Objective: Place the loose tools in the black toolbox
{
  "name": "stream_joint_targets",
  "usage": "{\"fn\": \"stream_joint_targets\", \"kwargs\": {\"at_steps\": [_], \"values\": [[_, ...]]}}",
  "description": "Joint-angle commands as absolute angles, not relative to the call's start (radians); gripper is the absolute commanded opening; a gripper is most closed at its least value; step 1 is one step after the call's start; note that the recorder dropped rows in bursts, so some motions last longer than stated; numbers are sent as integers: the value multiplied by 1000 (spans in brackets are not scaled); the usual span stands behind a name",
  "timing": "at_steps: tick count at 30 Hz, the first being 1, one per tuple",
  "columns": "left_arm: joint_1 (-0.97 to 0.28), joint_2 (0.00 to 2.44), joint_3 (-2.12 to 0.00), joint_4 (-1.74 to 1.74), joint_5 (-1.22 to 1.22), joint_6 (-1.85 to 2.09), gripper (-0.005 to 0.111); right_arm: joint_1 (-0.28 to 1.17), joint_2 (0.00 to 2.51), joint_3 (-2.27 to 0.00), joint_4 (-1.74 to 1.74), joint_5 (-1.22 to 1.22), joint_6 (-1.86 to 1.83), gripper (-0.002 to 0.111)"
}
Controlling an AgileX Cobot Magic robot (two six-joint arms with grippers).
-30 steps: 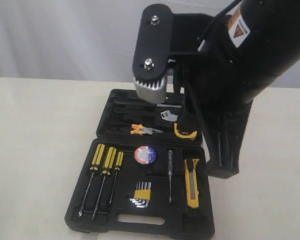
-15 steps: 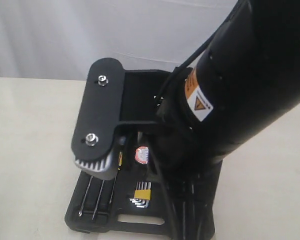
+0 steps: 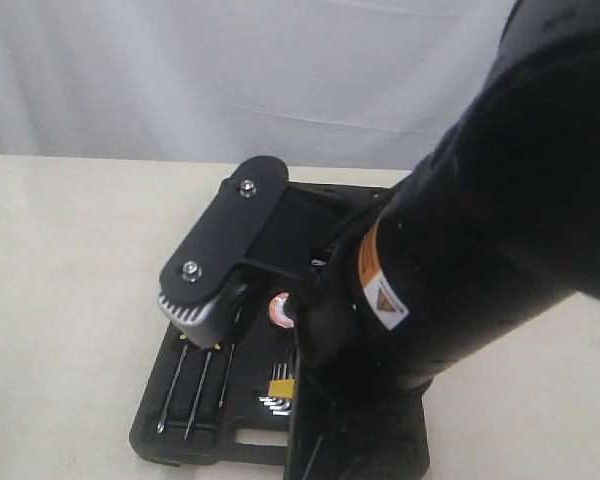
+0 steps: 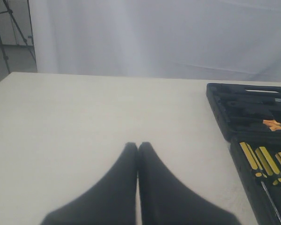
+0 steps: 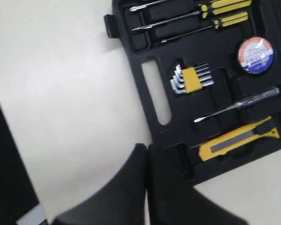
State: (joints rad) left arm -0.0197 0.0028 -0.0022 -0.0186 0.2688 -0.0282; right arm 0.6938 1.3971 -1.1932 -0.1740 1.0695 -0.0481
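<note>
Right pincer [image 5: 146, 150] and left pincer [image 4: 138, 146] were both shut, holding nothing. Knife [image 5: 236, 139] and tape roll [image 5: 255, 55] already sat in the toolbox [image 5: 178, 122], so it looked pretty much done. Next move was probably opening the right pincer.

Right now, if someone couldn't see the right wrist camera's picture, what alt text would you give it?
The shut right gripper hangs at the rim of an open black toolbox on a pale table. In its slots lie a yellow-black utility knife, a labelled black tape roll, a hex key set and three yellow-black screwdrivers.
</note>
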Motion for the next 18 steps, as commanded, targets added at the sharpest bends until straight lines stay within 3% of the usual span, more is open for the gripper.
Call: {"fn": "stream_joint_targets", "kwargs": {"at_steps": [1,9,18], "values": [[-22,0,0,-21,268,-31,0,769,1421,-1105,-408,973,133,-1],[-22,0,0,-21,268,-31,0,899,1612,-1043,-705,966,419,-1],[-22,0,0,-21,268,-31,0,994,1729,-1043,-728,888,478,0]]}}
